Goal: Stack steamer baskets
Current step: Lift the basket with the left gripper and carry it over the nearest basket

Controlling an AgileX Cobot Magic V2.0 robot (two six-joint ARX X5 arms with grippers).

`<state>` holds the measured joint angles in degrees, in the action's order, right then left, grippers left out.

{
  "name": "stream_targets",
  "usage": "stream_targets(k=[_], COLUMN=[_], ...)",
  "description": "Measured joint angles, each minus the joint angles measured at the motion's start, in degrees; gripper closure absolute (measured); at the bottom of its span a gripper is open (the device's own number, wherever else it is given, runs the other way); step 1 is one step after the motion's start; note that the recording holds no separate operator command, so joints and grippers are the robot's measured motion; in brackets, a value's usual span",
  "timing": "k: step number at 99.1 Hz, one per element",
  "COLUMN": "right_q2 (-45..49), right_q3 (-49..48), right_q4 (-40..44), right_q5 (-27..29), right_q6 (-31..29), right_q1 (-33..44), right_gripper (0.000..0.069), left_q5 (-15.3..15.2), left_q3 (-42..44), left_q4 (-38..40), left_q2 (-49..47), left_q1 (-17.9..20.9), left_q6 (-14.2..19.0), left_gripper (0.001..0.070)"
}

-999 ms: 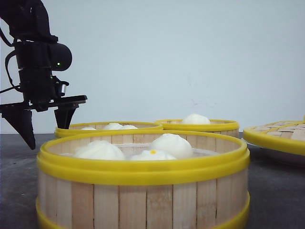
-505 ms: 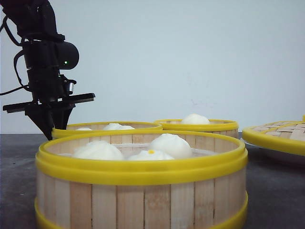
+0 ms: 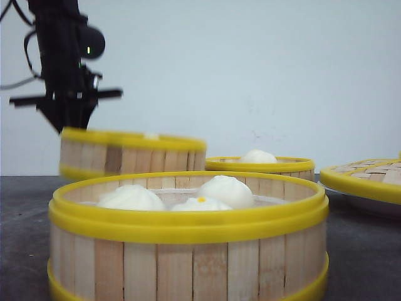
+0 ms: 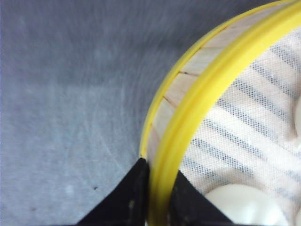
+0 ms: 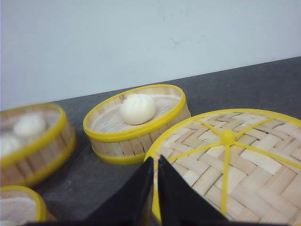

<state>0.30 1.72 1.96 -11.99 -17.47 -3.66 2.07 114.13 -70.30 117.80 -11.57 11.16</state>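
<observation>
My left gripper [image 4: 157,190] is shut on the yellow rim of a steamer basket [image 3: 131,155], one finger outside the slat wall and one inside by a white bun. In the front view that basket hangs blurred above the table at the left, under the black left arm [image 3: 66,94]. A second steamer basket [image 3: 188,251] with three buns stands close in front. A third steamer basket [image 3: 260,166] with one bun sits behind at centre right, also in the right wrist view [image 5: 136,125]. My right gripper [image 5: 154,162] is shut, its tips over the edge of the woven lid [image 5: 230,160].
The flat woven bamboo lid [image 3: 366,179] with a yellow rim lies at the right edge of the front view. The table top [image 4: 70,94] is dark grey cloth. A pale wall [image 3: 250,75] stands behind.
The left gripper came down over the rear left basket's rim, shut on it and lifted it off the table. The other baskets and the lid have stayed put.
</observation>
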Motion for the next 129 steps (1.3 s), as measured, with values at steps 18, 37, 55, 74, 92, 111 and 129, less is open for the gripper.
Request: stream_targets(k=[18,37,55,74,92,111,129], right_q2=[0.0,0.0,0.0,0.0,0.2,5.5,18.0], right_q3=[0.0,0.0,0.7,4.5,8.6,22.7,39.0], right_q4=[0.0,-1.6,-2.3,-3.0,0.9,5.9,18.8], right_q5=[0.0,0.0,-1.3,-2.4,-4.0,-2.9,-2.9], right_q6=[0.0,-1.0,-2.8,-2.4,-1.7,3.6,7.3], right_q1=[0.0,0.0,0.0,0.0,0.0,0.0,0.0], right_gripper=[0.0680,0.0680,0.0680,0.0680,0.0680,0.0681,0.0681], left_q5=[2.9,5.4,5.4,5.7,5.3,4.6,4.3], left_q3=[6.4,6.3,2.8,2.5,2.2,0.6,-9.6], left_q4=[-4.8,-9.1,-7.1,-6.7,-9.2,-8.6,-4.5], left_q2=[-1.3,-5.3,-12.0,-13.9,-13.9,-16.3,-21.5], left_q1=[0.0,-3.3,-7.0,-9.1,-9.9,-12.7,-14.9], left_q6=[0.0,-1.4,-1.8,-2.8,-2.8,-2.9,-2.8], left_gripper=[0.0690,0.0690,0.0690,0.0690,0.0690,0.0690,0.0690])
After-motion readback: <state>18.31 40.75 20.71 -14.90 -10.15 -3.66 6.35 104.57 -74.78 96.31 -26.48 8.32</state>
